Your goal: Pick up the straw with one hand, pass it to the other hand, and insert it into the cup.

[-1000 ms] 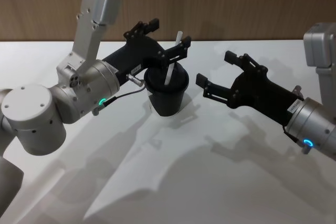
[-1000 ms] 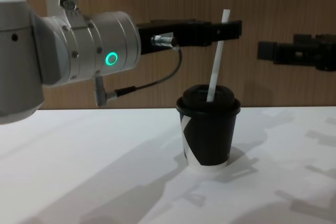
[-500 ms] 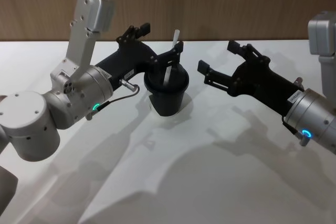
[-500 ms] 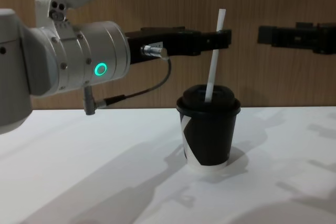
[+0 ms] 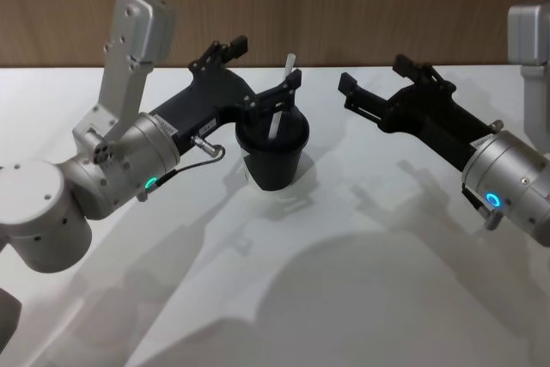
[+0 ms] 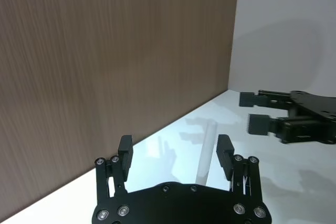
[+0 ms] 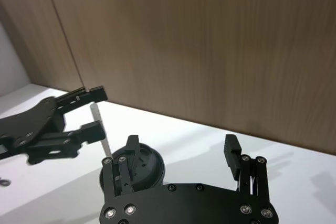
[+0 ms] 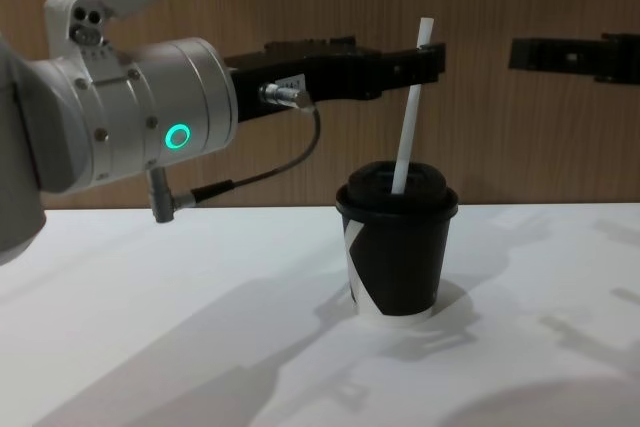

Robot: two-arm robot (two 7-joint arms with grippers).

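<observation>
Toward the bench's far edge in the head view, your straw [image 5: 280, 107] stands in the cup [image 5: 273, 154] between the left gripper [image 5: 262, 70]'s spread, empty fingers, while the chest view shows it leaning, so withdraw straight without brushing it; the right gripper [image 5: 375, 90] waits wide open, empty.

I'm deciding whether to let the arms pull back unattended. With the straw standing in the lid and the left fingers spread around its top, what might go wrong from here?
1. The straw leans toward one finger of the open left gripper; a sideways retreat might catch it and lift it out or tip the cup.
2. It seems to sit loosely in the lid hole, so a light nudge may shift it.
3. The open right gripper hovers close by; crossing paths could bring the two grippers together.
</observation>
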